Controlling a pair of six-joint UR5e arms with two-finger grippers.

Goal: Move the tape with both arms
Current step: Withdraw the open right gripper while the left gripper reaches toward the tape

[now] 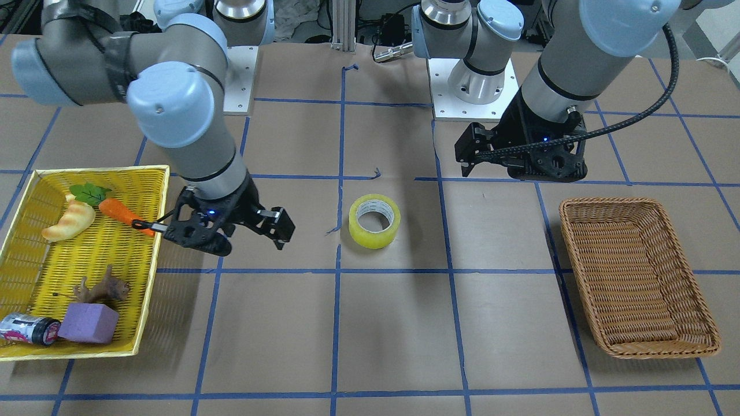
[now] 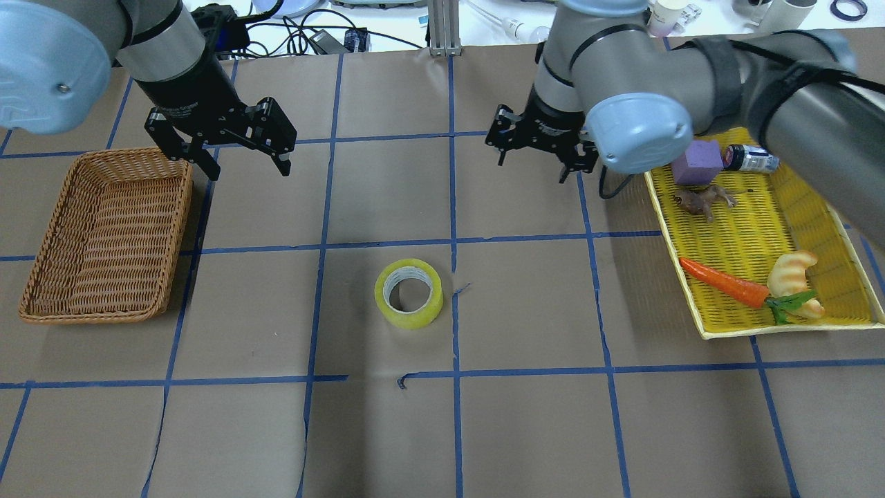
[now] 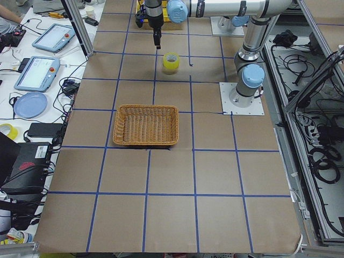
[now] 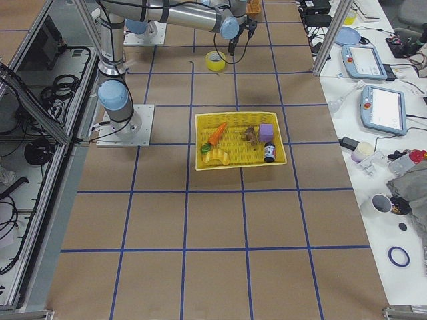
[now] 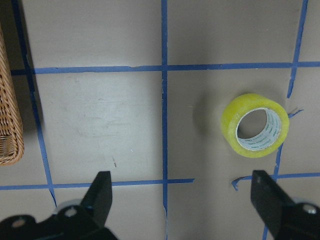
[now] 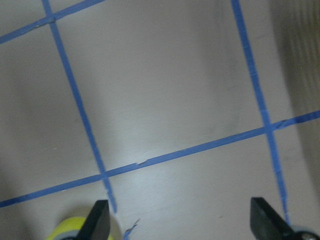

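The yellow tape roll lies flat on the brown table, near the middle, with its white core facing up. It also shows in the overhead view, in the left wrist view, and at the bottom edge of the right wrist view. My left gripper is open and empty, above the table beside the wicker basket, well clear of the tape; it also shows in the front view. My right gripper is open and empty, between the tape and the yellow tray; it also shows in the front view.
A brown wicker basket stands empty on my left side. A yellow tray on my right holds a carrot, a croissant, a purple block, a toy animal and a can. Blue tape lines grid the table.
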